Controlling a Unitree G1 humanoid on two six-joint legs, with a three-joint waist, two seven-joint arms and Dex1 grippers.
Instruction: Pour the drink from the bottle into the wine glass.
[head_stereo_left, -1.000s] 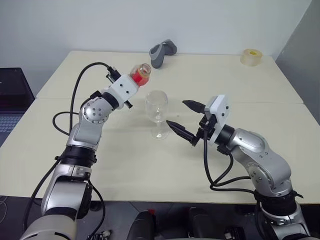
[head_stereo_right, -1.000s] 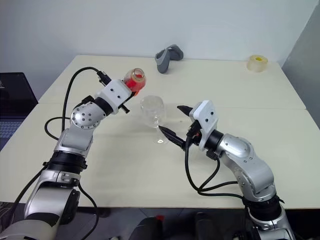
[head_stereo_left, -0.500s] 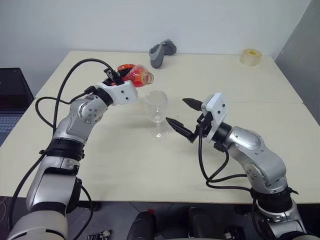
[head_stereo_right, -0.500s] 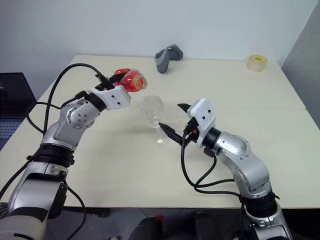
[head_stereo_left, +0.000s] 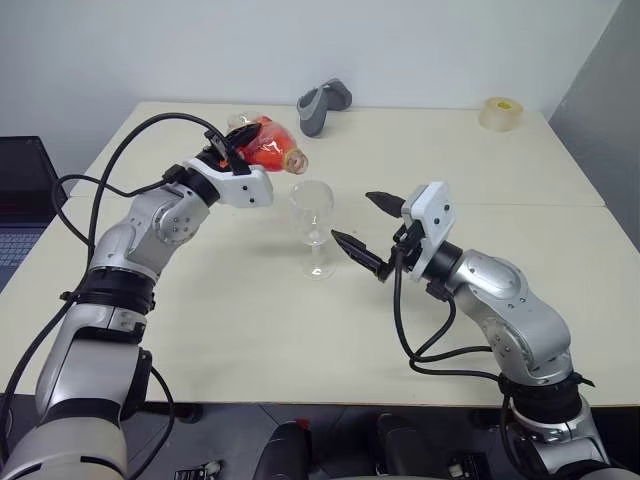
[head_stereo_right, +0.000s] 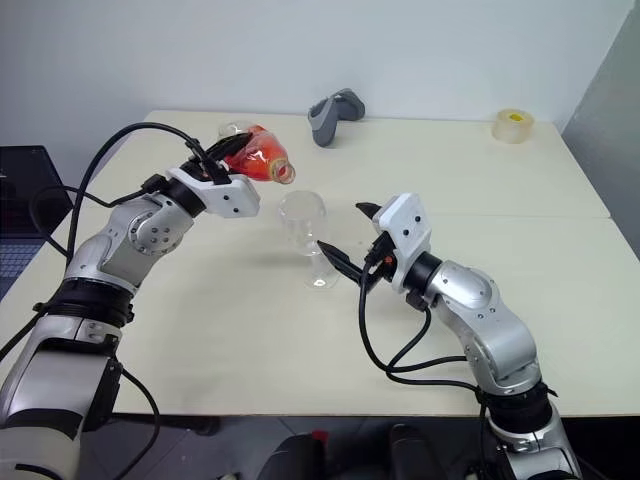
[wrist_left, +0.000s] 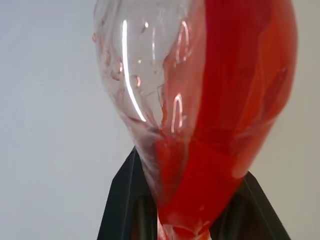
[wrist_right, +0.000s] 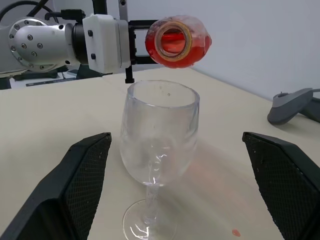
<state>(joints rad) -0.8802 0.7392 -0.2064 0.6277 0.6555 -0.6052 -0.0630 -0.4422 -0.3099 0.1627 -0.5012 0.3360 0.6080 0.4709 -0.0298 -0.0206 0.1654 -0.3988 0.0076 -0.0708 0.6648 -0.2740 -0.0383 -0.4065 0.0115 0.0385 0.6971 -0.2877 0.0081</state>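
The bottle (head_stereo_left: 262, 147) is a small clear plastic one holding the red drink (wrist_left: 235, 100). My left gripper (head_stereo_left: 233, 152) is shut on it and holds it tilted on its side. Its open mouth (wrist_right: 173, 39) points toward the wine glass (head_stereo_left: 313, 214) and sits just above and left of the rim. The clear stemmed glass stands upright on the table (head_stereo_left: 250, 330), and I see no liquid in it. My right gripper (head_stereo_left: 352, 217) is open just right of the glass, its fingers (wrist_right: 85, 185) apart and pointing toward the bowl without touching it.
A grey handheld device (head_stereo_left: 325, 103) lies at the table's far edge, with a roll of tape (head_stereo_left: 501, 112) at the far right corner. A dark laptop (head_stereo_left: 22, 190) sits off the table's left side. A small red drop (wrist_right: 235, 232) marks the table near the glass.
My left wrist has rolled, tipping the bottle from nearly upright onto its side, mouth toward the glass. The drink has run toward the neck. The right gripper has stayed in place.
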